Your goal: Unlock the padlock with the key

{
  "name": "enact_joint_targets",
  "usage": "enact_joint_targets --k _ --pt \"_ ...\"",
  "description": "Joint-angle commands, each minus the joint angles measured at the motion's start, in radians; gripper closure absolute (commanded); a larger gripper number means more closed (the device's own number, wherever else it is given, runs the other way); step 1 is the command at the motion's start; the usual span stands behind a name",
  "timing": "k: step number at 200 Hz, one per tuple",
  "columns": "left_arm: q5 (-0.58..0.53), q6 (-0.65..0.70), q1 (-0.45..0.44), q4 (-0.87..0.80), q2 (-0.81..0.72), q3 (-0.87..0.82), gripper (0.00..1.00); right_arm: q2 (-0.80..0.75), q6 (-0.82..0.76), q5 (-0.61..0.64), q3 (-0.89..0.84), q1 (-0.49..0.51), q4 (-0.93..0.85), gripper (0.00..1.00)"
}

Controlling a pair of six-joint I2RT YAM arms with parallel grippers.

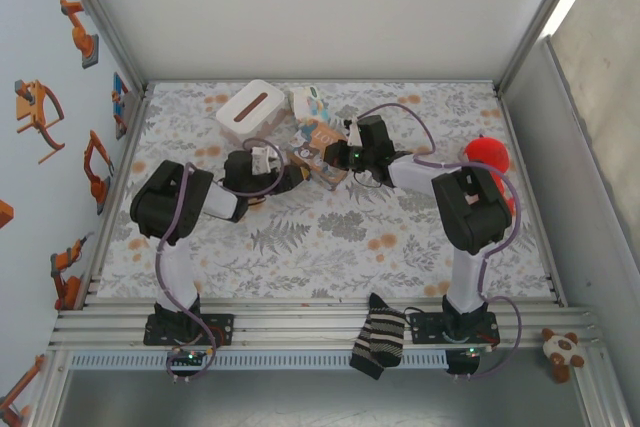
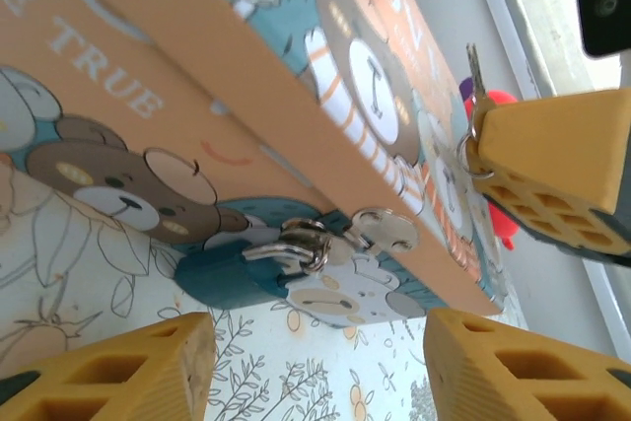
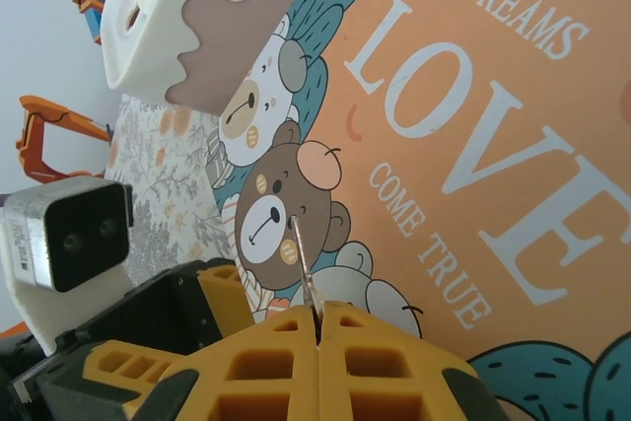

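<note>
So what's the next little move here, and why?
Probably the left gripper should back away from the padlock, now that its jaws have opened. Its jaws stand open on either side, short of the padlock, which hangs from the clasp of the printed box. The right gripper holds the key, apart from the lock.

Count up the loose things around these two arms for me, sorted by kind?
Boxes: 3 (white tissue box, small white-and-teal carton, printed LOVE box)
Padlock: 1
Key: 1
Red toy: 1
Striped sock: 1
Small plush animal: 1
Total: 8
</note>
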Motion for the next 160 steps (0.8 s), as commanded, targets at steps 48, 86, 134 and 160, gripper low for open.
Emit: enact_joint_targets --k 48,86,134,160 --pt "0.009 0.264 0.013 -0.08 -0.137 -0.023 0.23 -0.051 -0.033 -0.027 0.014 -0.005 0.052 1.0" --pt "0.015 0.17 0.082 -0.017 -0.136 -0.041 0.24 -0.021 -0.039 -0.019 0.078 -0.005 -0.02 1.0" --pt "0.018 0.162 0.154 -0.169 -0.146 0.055 0.24 0.052 -0.052 0.006 0.175 0.003 -0.107 1.0" --pt "0.027 0.185 0.155 -0.227 -0.132 0.111 0.24 0.105 -0.05 -0.003 0.238 0.007 -0.112 1.0"
